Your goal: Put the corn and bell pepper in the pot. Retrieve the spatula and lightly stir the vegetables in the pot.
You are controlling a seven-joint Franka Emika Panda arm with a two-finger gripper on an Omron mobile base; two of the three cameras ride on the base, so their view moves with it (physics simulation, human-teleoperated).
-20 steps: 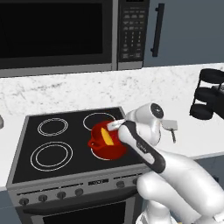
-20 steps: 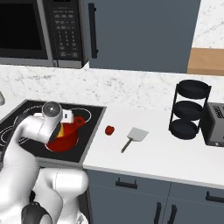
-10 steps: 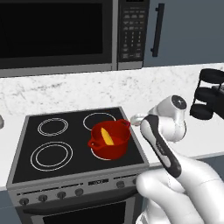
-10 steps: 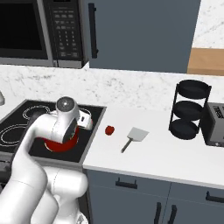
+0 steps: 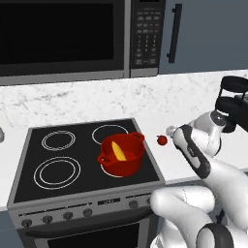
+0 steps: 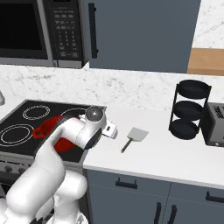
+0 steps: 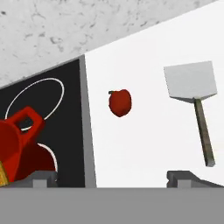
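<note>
The red pot (image 5: 121, 156) stands on the stove's front right burner with the yellow corn (image 5: 117, 151) lying inside it. A small red bell pepper (image 5: 162, 140) rests on the white counter just right of the stove. My gripper (image 5: 170, 131) hovers over the counter beside the pepper, open and empty. In the hand view the bell pepper (image 7: 120, 102) sits ahead between my spread fingertips (image 7: 43, 177), the pot (image 7: 17, 140) is at the left and the spatula (image 7: 190, 80) at the right. The spatula (image 6: 135, 137) lies flat, just right of my gripper (image 6: 111, 132). My arm covers part of the pot (image 6: 51, 126).
The black stove top (image 5: 58, 169) has a microwave (image 5: 63, 38) above it. A black tiered rack (image 6: 188, 109) and a toaster (image 6: 214, 124) stand at the right end of the counter (image 6: 166, 157). White counter lies bare in front of the spatula.
The arm has swung right, from above the pot to over the counter by the bell pepper. The corn stays in the pot. The jaws have stayed open.
</note>
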